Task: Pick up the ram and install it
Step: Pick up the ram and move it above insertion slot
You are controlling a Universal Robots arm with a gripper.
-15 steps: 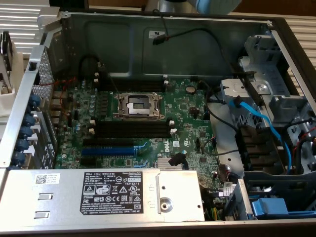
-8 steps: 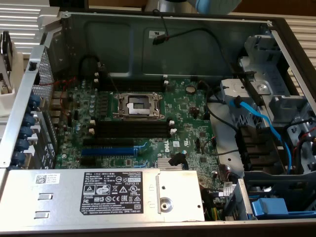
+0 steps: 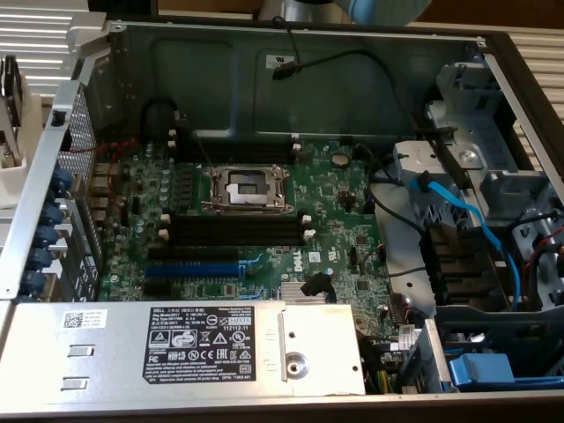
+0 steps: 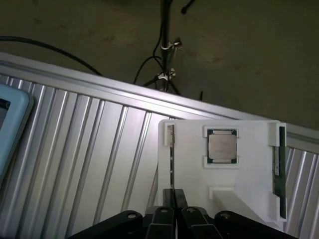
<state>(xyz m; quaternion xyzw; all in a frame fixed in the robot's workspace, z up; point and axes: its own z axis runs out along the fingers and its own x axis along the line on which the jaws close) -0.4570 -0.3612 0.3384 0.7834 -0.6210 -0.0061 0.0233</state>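
Ram, thin stick edge-on in white holder

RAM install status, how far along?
Done: nothing seated; the black memory slots stand empty. In hand: the end effector is closed on the ram, which stands on edge in its white holder. Left: the lift and the install.

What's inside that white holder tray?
A processor chip in the middle recess, one ram stick on edge along one side, a second stick opposite. The gripper covers the first stick's near end.
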